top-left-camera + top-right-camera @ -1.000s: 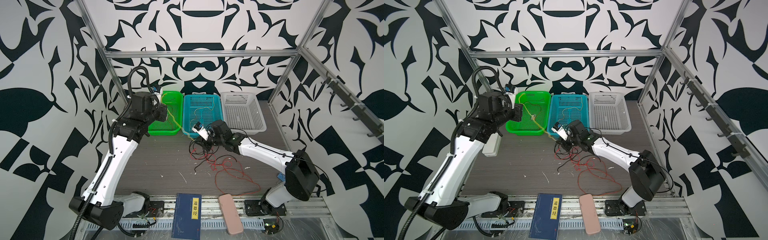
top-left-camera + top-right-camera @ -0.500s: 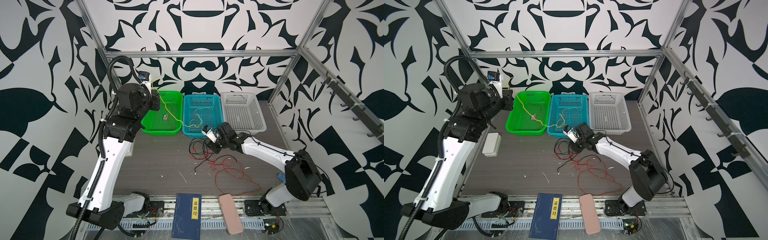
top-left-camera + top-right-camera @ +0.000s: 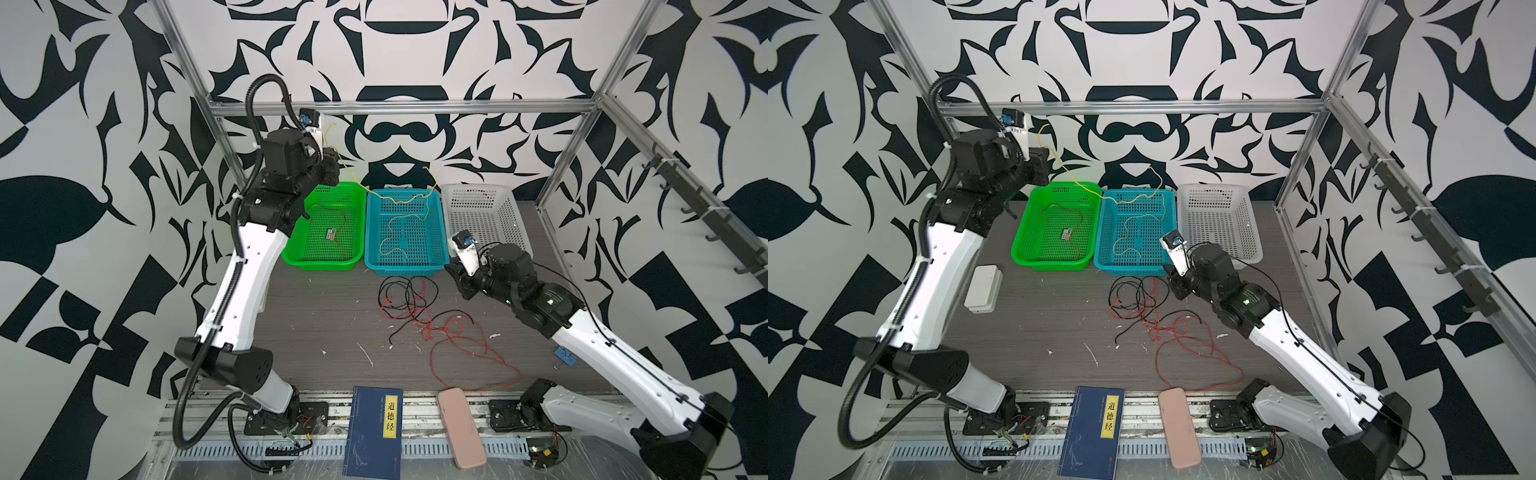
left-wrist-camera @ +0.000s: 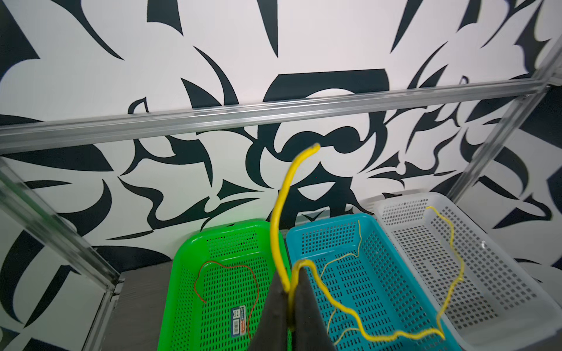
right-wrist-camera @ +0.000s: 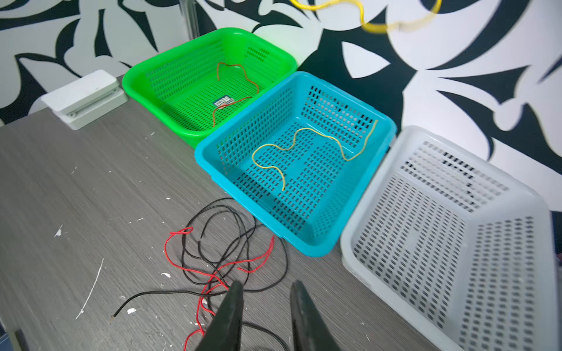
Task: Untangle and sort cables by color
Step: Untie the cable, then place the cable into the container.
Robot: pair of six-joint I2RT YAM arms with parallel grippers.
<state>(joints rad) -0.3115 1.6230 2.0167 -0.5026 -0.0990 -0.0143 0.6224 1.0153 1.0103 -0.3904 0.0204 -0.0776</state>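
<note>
Step in hand: delivery of a freed yellow cable [image 4: 273,237] to its bin. The left gripper [image 4: 290,279] is clamped on this cable and holds it high over the back of the green basket [image 3: 316,264]. The slack trails across to hang over the blue basket [image 3: 401,270], and its far end is curled in the air. A second yellow cable [image 5: 304,130] already lies in the blue basket, and a red cable [image 4: 228,265] lies in the green one, so the colour assignment appears settled. The white basket [image 5: 365,243] holds no cable that can be made out. The right gripper [image 5: 266,288] stands slightly parted and empty, low over the red and black tangle [image 3: 411,303] on the table [image 3: 332,316]. In my judgement the next move calls for carrying the left gripper over the blue basket, lowering it and releasing so that the whole length falls inside the rim. A second earlier the left gripper sat low at the green basket's edge and the right gripper worked close in front of the blue basket. Since then the left arm has risen and the right has drawn back toward the white basket's front.
</note>
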